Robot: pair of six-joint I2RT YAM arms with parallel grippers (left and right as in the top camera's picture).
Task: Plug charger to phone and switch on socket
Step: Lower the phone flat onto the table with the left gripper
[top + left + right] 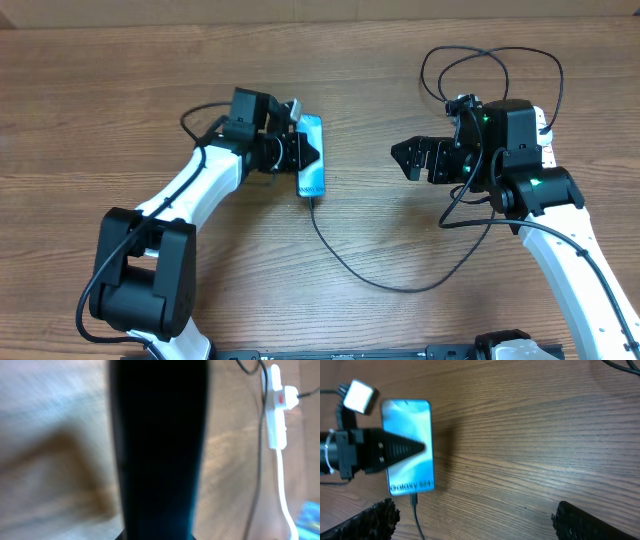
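The phone (410, 467) is held up off the table, screen up and lit, at about 9 o'clock from bench (100, 80) centre, long axis running 12 to 6. The left tool (417, 448) is closed on the phone. Its pointed tip comes in from 9 o'clock and sits over the middle of the screen. We read that as holding the phone in the air while the plug goes in. The charger (400, 287) leaves the phone's 6 o'clock end, and the connector (413, 497) looks seated in the port, though it is too small to be sure. The cable loops toward 5 o'clock, then climbs under the right arm. The right tool (408, 160) hangs wide open and empty at 3 o'clock from the phone, well apart from it, palm toward it, so it appears free for the switch. The socket (275, 415) sits at the far 3 o'clock side, mostly hidden under the right arm from above. Its red switch (280, 398) shows in the left wrist view. We judge the plugging is likely done and the switch not yet pressed.
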